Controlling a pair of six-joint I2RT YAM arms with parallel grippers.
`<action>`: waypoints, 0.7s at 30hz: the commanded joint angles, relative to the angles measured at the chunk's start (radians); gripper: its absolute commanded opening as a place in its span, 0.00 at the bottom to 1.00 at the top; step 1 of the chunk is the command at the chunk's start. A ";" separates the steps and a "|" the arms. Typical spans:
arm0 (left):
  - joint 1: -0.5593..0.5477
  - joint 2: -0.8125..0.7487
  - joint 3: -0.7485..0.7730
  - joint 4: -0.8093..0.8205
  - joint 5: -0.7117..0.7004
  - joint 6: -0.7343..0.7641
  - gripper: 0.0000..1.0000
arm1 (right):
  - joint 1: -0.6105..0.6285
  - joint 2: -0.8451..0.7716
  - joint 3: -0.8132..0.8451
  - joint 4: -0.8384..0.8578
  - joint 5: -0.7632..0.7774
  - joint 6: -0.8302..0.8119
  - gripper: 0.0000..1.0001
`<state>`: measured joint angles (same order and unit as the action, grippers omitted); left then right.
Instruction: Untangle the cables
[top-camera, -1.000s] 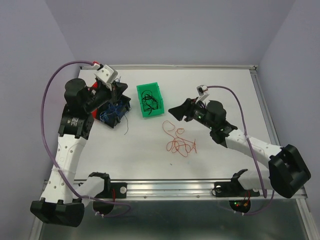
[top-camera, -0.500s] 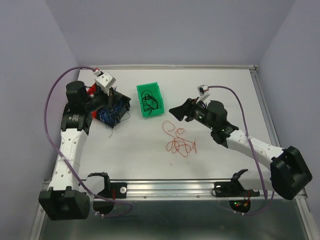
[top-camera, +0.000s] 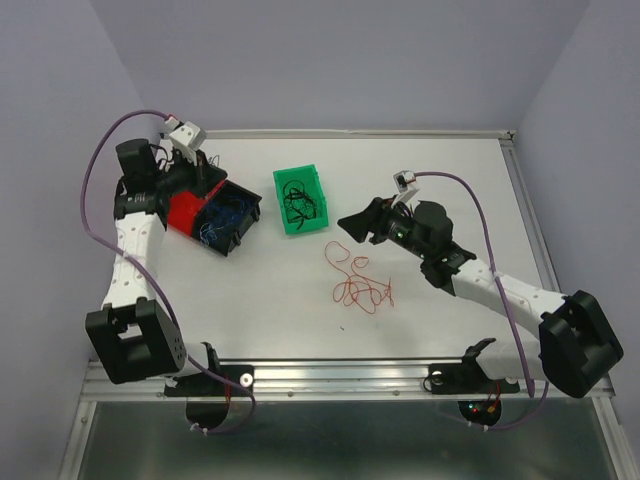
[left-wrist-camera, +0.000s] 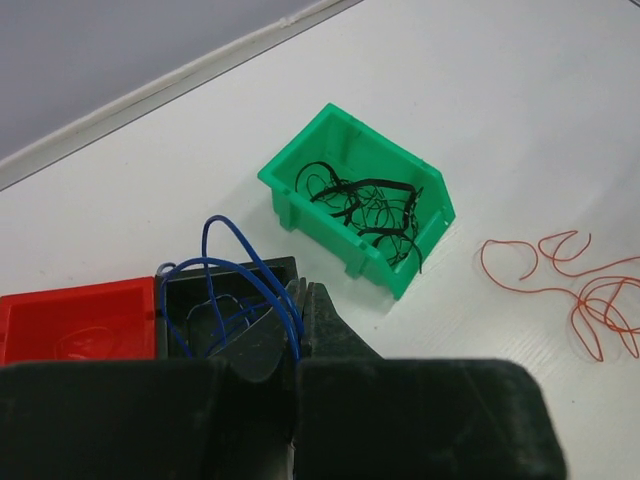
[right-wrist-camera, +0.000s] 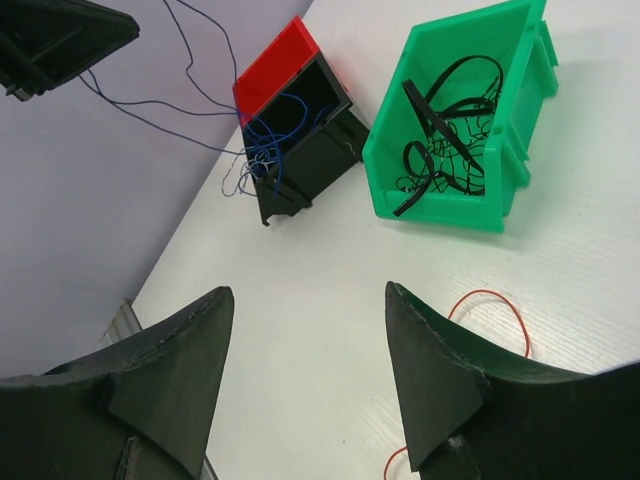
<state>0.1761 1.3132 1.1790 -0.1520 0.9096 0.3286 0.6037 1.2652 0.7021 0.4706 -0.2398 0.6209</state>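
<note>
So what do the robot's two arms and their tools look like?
The left arm and right arm have white links with black joint housings. A thick purple cable loops along each. The left tool and right tool are black, with two wedge-shaped fingers.

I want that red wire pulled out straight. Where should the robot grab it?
Probably best to take the red wire by the single loop at its far end, coming straight down. That loop lies flat on the table, clear of the tangled rest, and the open right gripper is close by.
</note>
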 joint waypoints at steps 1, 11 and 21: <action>0.039 0.076 0.074 0.037 0.106 0.010 0.00 | 0.007 0.010 -0.003 0.017 -0.006 -0.012 0.67; 0.085 0.328 0.156 -0.147 0.203 0.170 0.00 | 0.007 0.016 0.000 0.016 -0.013 -0.012 0.67; 0.062 0.328 0.056 -0.112 0.062 0.214 0.00 | 0.008 0.019 0.002 0.017 -0.018 -0.010 0.67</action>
<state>0.2539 1.6730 1.2716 -0.2661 1.0138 0.4934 0.6037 1.2839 0.7021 0.4614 -0.2447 0.6212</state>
